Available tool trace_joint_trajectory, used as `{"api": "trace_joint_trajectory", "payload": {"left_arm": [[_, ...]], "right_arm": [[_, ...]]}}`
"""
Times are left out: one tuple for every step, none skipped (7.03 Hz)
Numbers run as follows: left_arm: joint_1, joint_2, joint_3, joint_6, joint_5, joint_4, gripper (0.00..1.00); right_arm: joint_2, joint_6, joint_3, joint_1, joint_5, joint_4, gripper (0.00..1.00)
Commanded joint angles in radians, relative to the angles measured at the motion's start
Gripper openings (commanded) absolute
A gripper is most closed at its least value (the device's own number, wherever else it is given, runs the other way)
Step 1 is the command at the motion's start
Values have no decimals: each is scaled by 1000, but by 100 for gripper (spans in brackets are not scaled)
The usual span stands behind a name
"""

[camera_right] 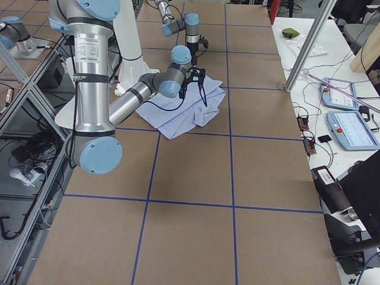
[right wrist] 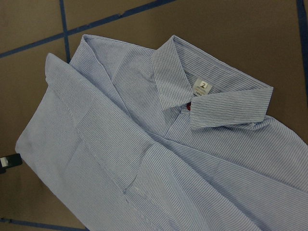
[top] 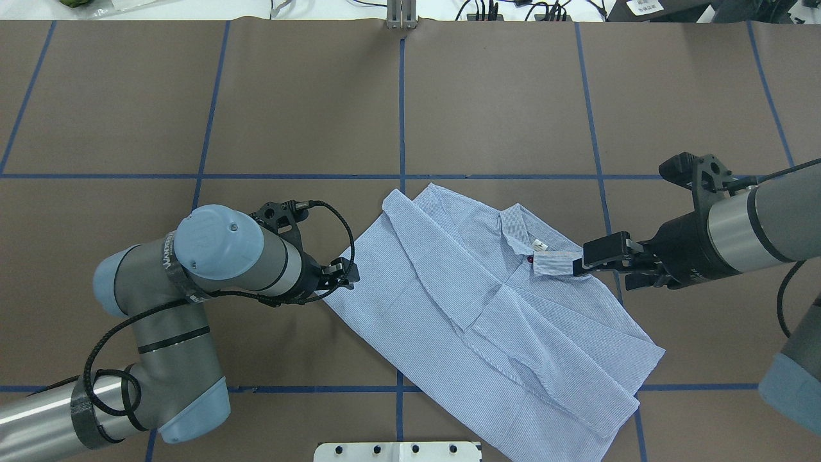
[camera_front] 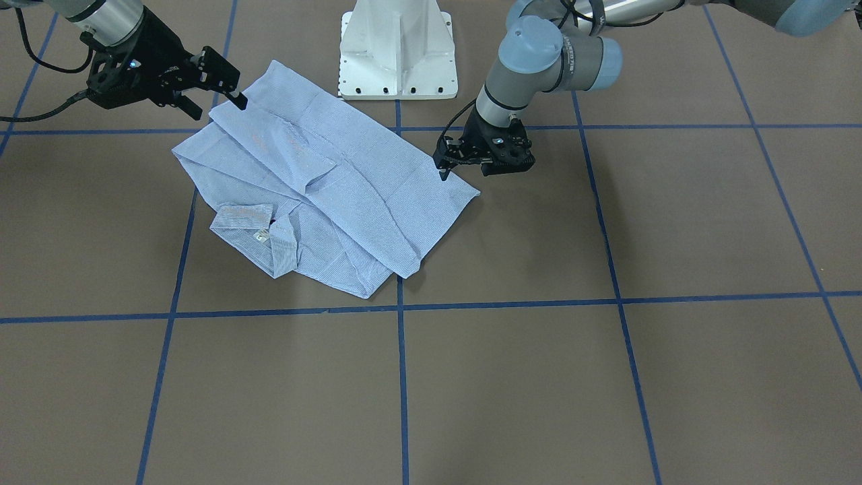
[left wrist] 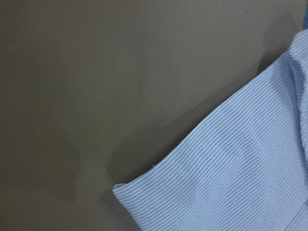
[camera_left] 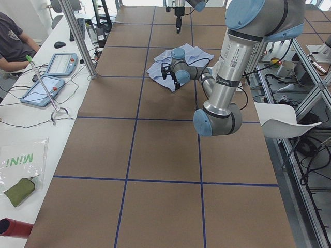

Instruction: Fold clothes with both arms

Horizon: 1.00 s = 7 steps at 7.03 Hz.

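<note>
The light-blue striped shirt (camera_front: 337,195) lies on the brown table with its sides and sleeves folded inward, collar and white label (top: 539,244) facing up. It also shows in the overhead view (top: 449,321) and both wrist views (left wrist: 240,183) (right wrist: 120,159). My left gripper (top: 346,273) sits low at the shirt's side edge (camera_front: 443,172), looks open and holds nothing. My right gripper (top: 600,273) is open and empty, raised above the table by the shirt's collar end (camera_front: 219,108).
The white pedestal base (camera_front: 397,54) stands just behind the shirt. Blue tape lines (top: 402,115) grid the table. A seated person (camera_left: 10,41) and tablets (camera_left: 51,77) are at a side bench beyond the table's far edge.
</note>
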Motion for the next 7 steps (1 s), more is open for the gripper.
{"api": "trace_joint_trajectory", "payload": {"left_arm": [[1, -2, 11, -19, 0, 0, 90], [1, -5, 26, -38, 0, -2, 88], [1, -12, 39, -40, 8, -2, 86], [1, -23, 64, -43, 24, -5, 86], [1, -29, 78, -45, 28, -6, 86], [1, -28, 79, -45, 28, -6, 85], [1, -29, 79, -46, 28, -6, 79]], "right_arm": [[2, -1, -4, 5, -5, 0, 100], [2, -1, -4, 5, -5, 0, 100], [2, -1, -4, 5, -5, 0, 100], [2, -1, -7, 5, -5, 0, 100], [2, -1, -10, 6, -6, 0, 100], [2, -1, -10, 6, -6, 0, 100], [2, -1, -10, 8, -5, 0, 100]]}}
